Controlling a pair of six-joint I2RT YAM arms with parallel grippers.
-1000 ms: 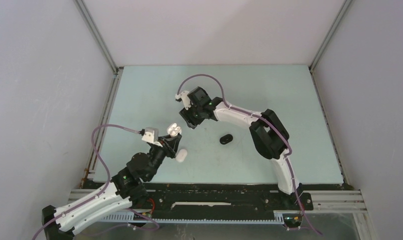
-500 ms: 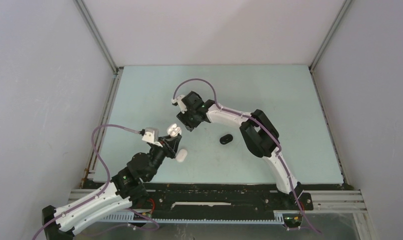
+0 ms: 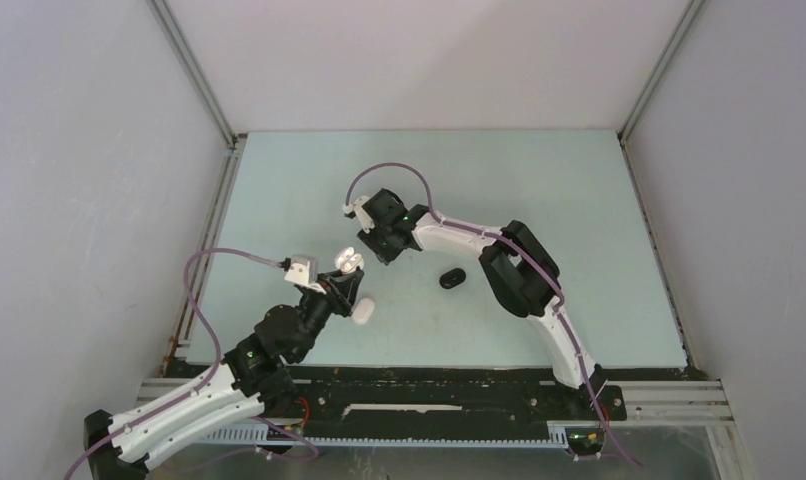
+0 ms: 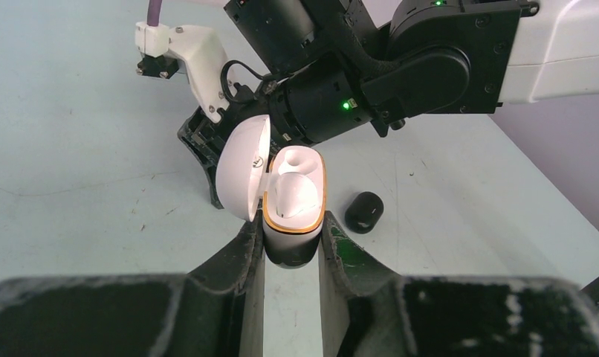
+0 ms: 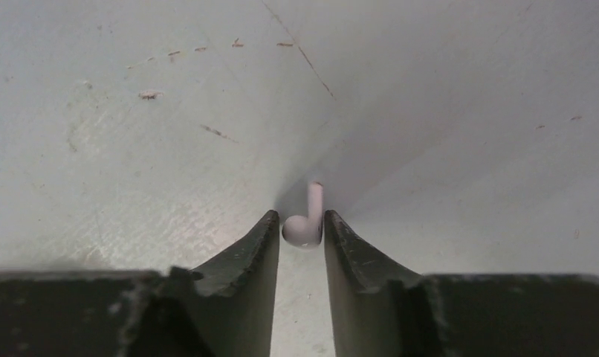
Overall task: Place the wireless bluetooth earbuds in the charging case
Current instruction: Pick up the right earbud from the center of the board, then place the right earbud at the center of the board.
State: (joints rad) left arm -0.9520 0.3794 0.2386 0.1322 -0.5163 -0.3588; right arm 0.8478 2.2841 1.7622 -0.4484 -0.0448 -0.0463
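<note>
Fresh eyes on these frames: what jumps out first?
The open white charging case, lid flipped up, is clamped in the left pincer near the front left of the table. Just beyond it, the right pincer pinches a white earbud lying on the table. A small black oval object sits alone to the right of both.

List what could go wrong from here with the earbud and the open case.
1. The right gripper pinches the white earbud at its very fingertips, on the rounded head; it may pop out or twist on lifting.
2. The right arm crowds the open lid of the charging case in the left gripper; a swing could knock it.
</note>
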